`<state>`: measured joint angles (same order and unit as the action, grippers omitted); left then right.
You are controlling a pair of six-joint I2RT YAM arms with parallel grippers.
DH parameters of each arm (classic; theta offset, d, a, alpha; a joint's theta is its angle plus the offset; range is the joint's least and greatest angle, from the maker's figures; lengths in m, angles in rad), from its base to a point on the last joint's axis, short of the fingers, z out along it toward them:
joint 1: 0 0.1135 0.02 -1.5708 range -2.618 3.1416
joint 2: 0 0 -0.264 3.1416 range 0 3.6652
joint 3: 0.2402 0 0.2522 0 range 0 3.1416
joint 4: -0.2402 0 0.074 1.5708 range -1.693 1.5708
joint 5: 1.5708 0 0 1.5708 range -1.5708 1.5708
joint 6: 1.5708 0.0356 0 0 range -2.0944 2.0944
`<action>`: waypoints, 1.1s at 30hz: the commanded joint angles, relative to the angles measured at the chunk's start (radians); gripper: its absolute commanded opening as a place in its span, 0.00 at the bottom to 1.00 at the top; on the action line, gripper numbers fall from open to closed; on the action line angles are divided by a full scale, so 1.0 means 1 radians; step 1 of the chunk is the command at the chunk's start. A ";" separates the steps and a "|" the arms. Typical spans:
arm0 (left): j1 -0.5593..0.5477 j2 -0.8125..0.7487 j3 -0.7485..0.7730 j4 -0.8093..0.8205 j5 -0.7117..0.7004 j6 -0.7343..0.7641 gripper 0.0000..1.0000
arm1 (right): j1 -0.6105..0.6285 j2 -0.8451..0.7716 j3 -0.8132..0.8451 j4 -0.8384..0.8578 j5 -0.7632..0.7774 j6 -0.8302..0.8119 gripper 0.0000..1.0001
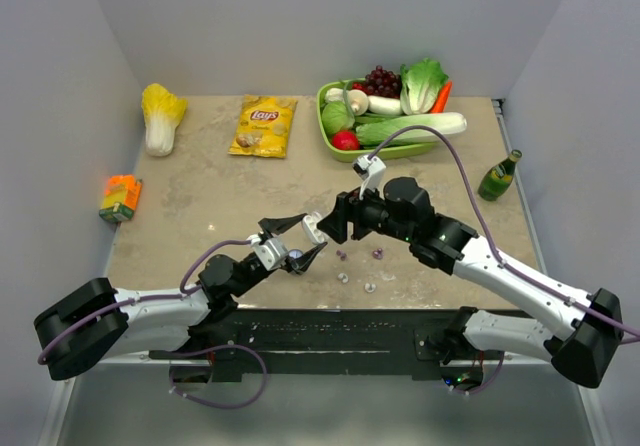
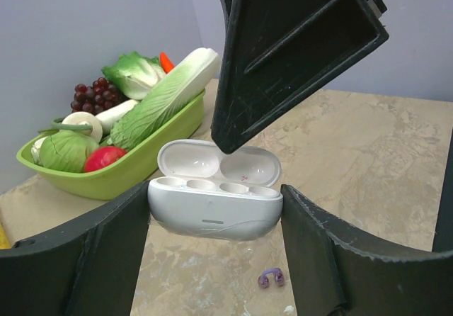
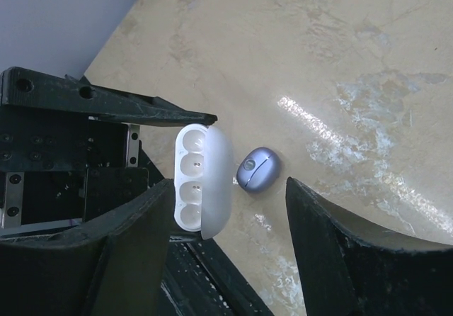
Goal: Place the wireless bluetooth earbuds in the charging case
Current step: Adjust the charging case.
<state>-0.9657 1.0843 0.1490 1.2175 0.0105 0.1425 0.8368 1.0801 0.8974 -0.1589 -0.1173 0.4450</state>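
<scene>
**Open charging case held over four loose earbuds**

The beige, stone-patterned table [image 1: 200, 196] is carrying everything. The left gripper [image 2: 216, 194] is clenching the white charging case [image 2: 214, 213] by its two ends. It is holding the case clear of the surface, toward the middle of the near edge, with the lid standing open and four wells facing up. The right gripper [image 3: 228, 188] is hovering just beside and above the case, its jaws standing apart and grasping nothing.

Along the far edge, a green tray [image 1: 322, 116] of vegetables and grapes is sitting toward the right corner. A napa cabbage [image 1: 160, 116] is lying at the far left corner, and a yellow Lay's chip bag [image 1: 263, 126] is lying between the two. A green glass bottle [image 1: 499, 176] is standing at the right edge, and an orange carton [image 1: 120, 197] is sitting at the left edge.

The wireless bluetooth earbuds are all lying loose on the surface near the middle of the near edge, close together but apart. They are a first lilac earbud [image 1: 343, 255], a second lilac earbud [image 1: 377, 252], a first white earbud [image 1: 343, 277] and a second white earbud [image 1: 369, 287]. A closed lilac case is showing between the right fingers in the right wrist view (neither finger is touching it), just beside the white case.
</scene>
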 commanded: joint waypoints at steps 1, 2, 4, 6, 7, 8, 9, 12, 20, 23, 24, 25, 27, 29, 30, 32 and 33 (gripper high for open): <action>-0.010 -0.012 0.024 0.080 -0.006 0.014 0.00 | -0.001 0.012 0.006 0.050 -0.038 0.006 0.65; -0.010 -0.012 0.023 0.080 -0.004 0.014 0.00 | -0.001 0.015 0.008 0.050 -0.038 0.006 0.62; -0.010 -0.017 0.024 0.080 -0.006 0.014 0.00 | -0.001 0.020 0.005 0.051 -0.042 0.006 0.60; -0.010 -0.021 0.023 0.082 -0.003 0.012 0.00 | -0.001 0.023 0.003 0.050 -0.044 0.009 0.53; -0.010 -0.021 0.021 0.082 -0.003 0.011 0.00 | -0.001 0.026 0.003 0.050 -0.044 0.008 0.52; -0.010 -0.023 0.021 0.083 -0.003 0.011 0.00 | -0.001 0.027 0.003 0.050 -0.044 0.011 0.51; -0.010 -0.026 0.021 0.083 -0.003 0.011 0.00 | -0.001 0.027 0.002 0.056 -0.044 0.011 0.50; -0.010 -0.026 0.020 0.085 -0.003 0.009 0.00 | -0.001 0.035 0.000 0.061 -0.047 0.011 0.46; -0.010 -0.021 0.015 0.097 -0.003 0.006 0.00 | -0.001 0.049 -0.002 0.059 -0.056 0.011 0.39; -0.010 -0.018 0.014 0.103 -0.004 0.005 0.00 | -0.001 0.043 -0.003 0.061 -0.051 0.009 0.34; -0.010 -0.017 0.014 0.105 -0.004 0.005 0.00 | -0.001 0.041 -0.002 0.056 -0.050 0.006 0.33; -0.010 -0.018 0.012 0.106 -0.006 0.003 0.00 | -0.001 0.041 -0.002 0.056 -0.050 0.004 0.33; -0.010 -0.015 0.012 0.106 -0.007 0.002 0.00 | -0.001 0.034 0.000 0.050 -0.041 -0.003 0.27; -0.010 -0.012 0.012 0.102 -0.009 -0.004 0.00 | -0.001 0.029 0.012 0.045 -0.012 -0.014 0.18; -0.010 -0.012 0.012 0.097 -0.009 -0.009 0.00 | -0.001 0.026 0.018 0.023 0.004 -0.031 0.00; -0.010 -0.011 0.018 0.064 -0.007 -0.021 0.13 | -0.001 0.015 0.038 -0.002 0.027 -0.052 0.00; -0.010 -0.009 0.032 0.041 -0.007 -0.024 0.19 | -0.001 0.009 0.044 -0.022 0.036 -0.075 0.00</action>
<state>-0.9707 1.0763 0.1493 1.2259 0.0074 0.1410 0.8387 1.1267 0.8970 -0.1467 -0.1429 0.4438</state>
